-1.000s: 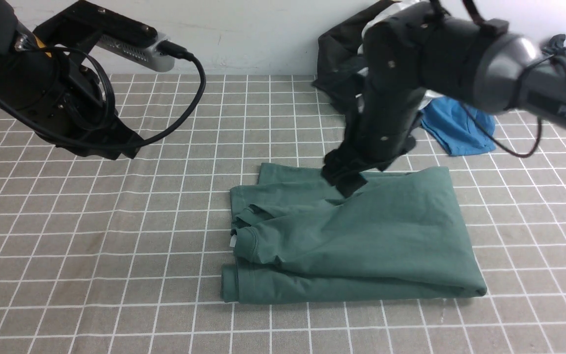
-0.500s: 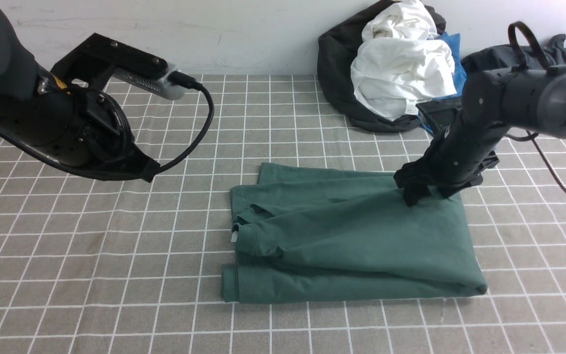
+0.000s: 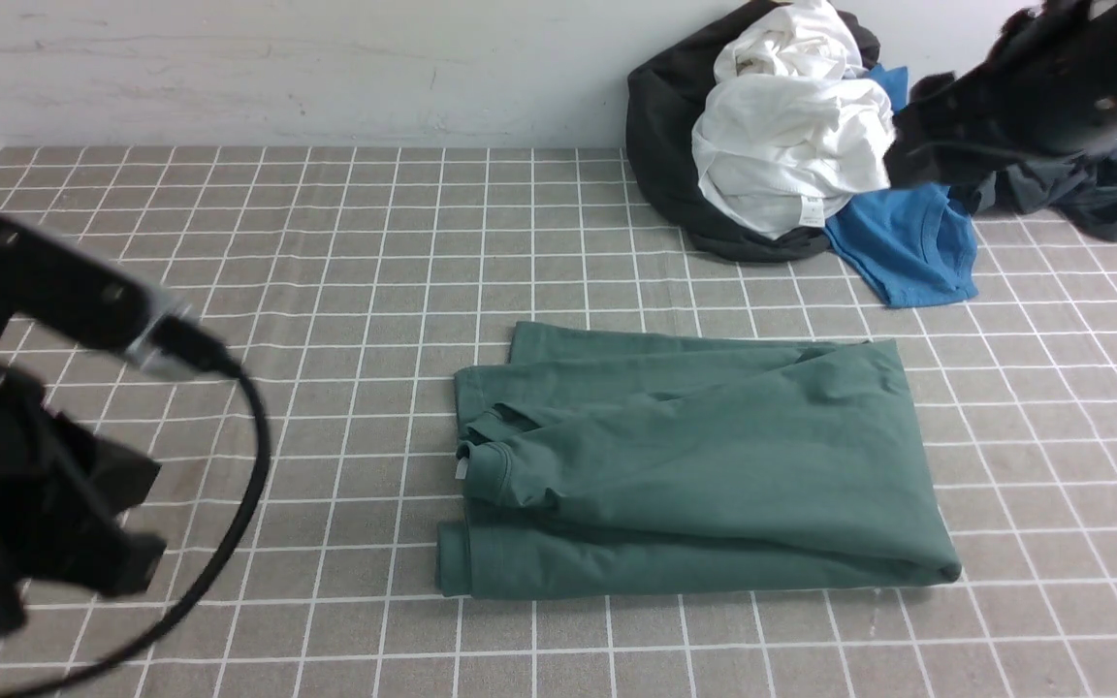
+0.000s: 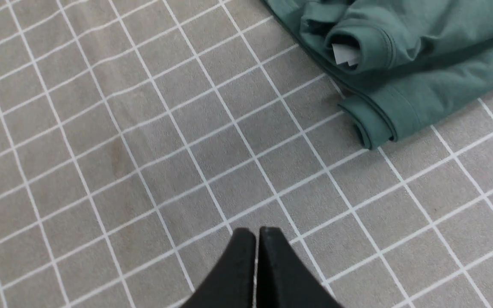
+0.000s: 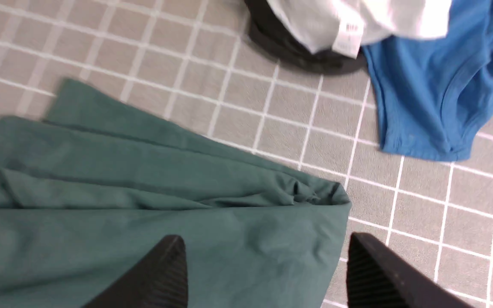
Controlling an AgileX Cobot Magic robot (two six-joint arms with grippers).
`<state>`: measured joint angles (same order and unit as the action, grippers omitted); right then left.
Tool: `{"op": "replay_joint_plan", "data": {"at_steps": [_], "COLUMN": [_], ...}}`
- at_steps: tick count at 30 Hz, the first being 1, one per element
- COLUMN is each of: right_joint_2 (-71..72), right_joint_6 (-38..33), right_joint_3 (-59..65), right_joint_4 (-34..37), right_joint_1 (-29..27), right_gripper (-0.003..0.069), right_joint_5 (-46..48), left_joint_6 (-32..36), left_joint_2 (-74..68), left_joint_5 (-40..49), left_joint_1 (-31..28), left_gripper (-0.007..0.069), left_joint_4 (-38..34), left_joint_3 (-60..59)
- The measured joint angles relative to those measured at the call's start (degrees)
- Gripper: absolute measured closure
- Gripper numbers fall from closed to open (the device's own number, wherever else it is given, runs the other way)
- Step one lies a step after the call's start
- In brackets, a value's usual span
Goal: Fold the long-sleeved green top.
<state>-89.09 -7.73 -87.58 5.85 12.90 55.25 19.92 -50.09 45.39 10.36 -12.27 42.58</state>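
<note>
- Left claw (image 4: 256, 233) is shown with its two black fingers pressed together, nothing held, above the bare checked cloth (image 4: 144, 128) near the top's collar end.
- Right claw (image 5: 265, 239) is shown with its fingers spread apart, nothing between them, above the top's far right corner.
- One green long-sleeved top (image 3: 694, 465) is laid folded at the table's middle, long axis running left to right, with ribbed collar (image 3: 486, 465) and white neck tag (image 3: 461, 472) pointed to the robot's left.
- Its fabric is dark green, creased and layered in flat folds.
- Behind it, one white garment (image 3: 791, 145), one blue shirt (image 3: 908, 242) and dark garments (image 3: 665, 155) are heaped by the wall.
</note>
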Motion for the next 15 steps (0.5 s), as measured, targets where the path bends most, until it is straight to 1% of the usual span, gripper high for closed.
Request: {"op": "replay_joint_plan", "data": {"at_steps": [2,3,4,5,6,8,10,12,13,14,15], "right_joint_2": [4.7,9.6,11.7,14.6,15.1,20.6,22.9,27.1,28.5,30.2,32.0], "right_joint_6": [-0.4,-0.9,-1.2,-1.8,-2.0,-3.6,-4.5,-6.9,-7.8,-9.1,-9.9], "right_joint_3": [3.3,7.6,9.1,12.6,13.1,19.4,22.0,26.7,28.1,29.8,31.4], "right_joint_4": [0.8,2.0,2.6,3.8,4.3,7.4,9.0,11.9,12.8,13.8,14.5], "right_joint_1": [0.0,0.0,0.0,0.0,0.0,0.0,0.0,0.0,0.0,0.0,0.0], "right_gripper": [0.0230,0.0256,0.0267,0.0293,0.0298,0.0363,0.0399,0.0481,0.0502,0.0544,0.0571], "right_joint_5": [-1.8,-4.6,-5.7,-8.4,-8.7,-12.9,-14.4,-16.7,-17.2,-18.2,-18.8], "left_joint_6": [-1.4,-2.6,-3.2,-4.1,-4.1,-5.0,-5.1,-5.5,-5.5,-5.5,-5.5], "left_joint_2": [5.4,10.7,13.4,17.1,17.7,24.9,28.1,32.2,33.4,34.7,35.8], "left_joint_5": [-1.3,-3.2,-4.1,-5.7,-5.7,-7.9,-8.1,-8.3,-8.3,-8.4,-8.4], "left_joint_1": [0.0,0.0,0.0,0.0,0.0,0.0,0.0,0.0,0.0,0.0,0.0], "left_gripper": [0.0631,0.0631,0.0631,0.0631,0.0631,0.0631,0.0631,0.0631,0.0631,0.0631,0.0631], "left_joint_4": [0.0,0.0,0.0,-0.1,-0.1,-0.1,-0.1,-0.1,-0.1,-0.1,-0.2], "left_joint_3": [-3.8,-7.3,-8.9,-11.4,-11.4,-15.0,-16.3,-17.5,-17.8,-18.1,-18.3]}}
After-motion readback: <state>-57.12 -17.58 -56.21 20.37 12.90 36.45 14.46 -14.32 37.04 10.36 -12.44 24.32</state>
